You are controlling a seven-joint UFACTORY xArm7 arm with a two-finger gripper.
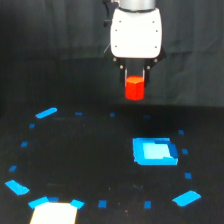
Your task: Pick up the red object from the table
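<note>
The red object [134,88] is a small bright red-orange stubby block held up in the air, well above the black table [90,160]. My gripper [134,80], under the white arm body, is shut on its upper part, with the dark fingers at either side. The block hangs clear of the table, above and slightly to the exterior view's left of the blue rectangle.
A flat blue rectangle lies on the table at the exterior view's right. Blue shapes lie at the back left [46,113], front left [17,188] and front right [187,198]. A pale yellowish patch [55,212] sits at the front edge. Small blue tape marks ring the area.
</note>
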